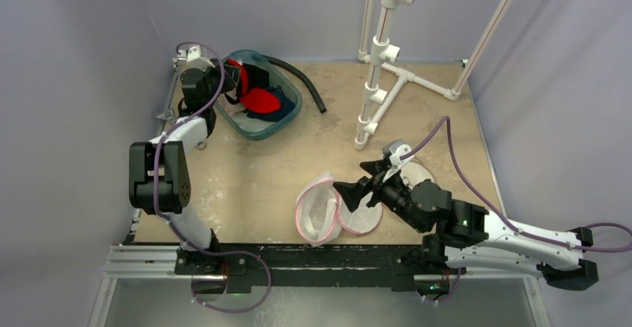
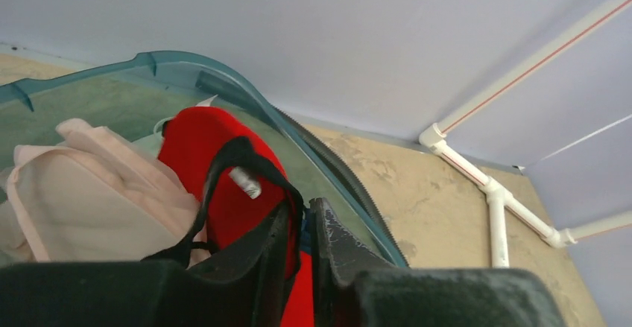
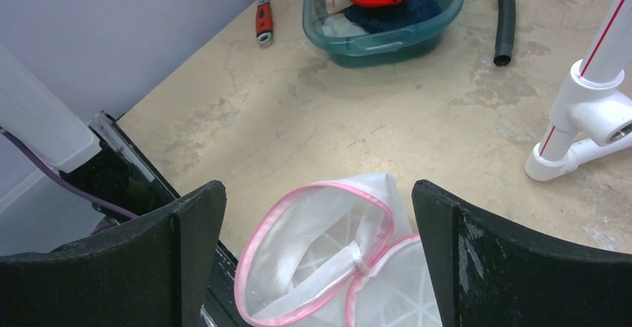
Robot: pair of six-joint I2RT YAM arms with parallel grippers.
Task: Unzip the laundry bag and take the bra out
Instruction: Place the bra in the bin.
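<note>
Left gripper [image 2: 302,211]: jaws nearly together; black strap [image 2: 220,164] of red bra [image 2: 205,144] touches them; grip cannot be told.
Right gripper [image 3: 319,193]: jaws wide apart, empty, above laundry bag [image 3: 313,245].
Bra: in teal bin [image 2: 223,81], table's 11 o'clock.

A teal plastic tub [image 1: 296,107] sits at the far left of the tan surface [image 1: 246,170], a curved black hose [image 1: 305,80] just right of it, and a white pipe frame [image 1: 381,51] farther right.
</note>
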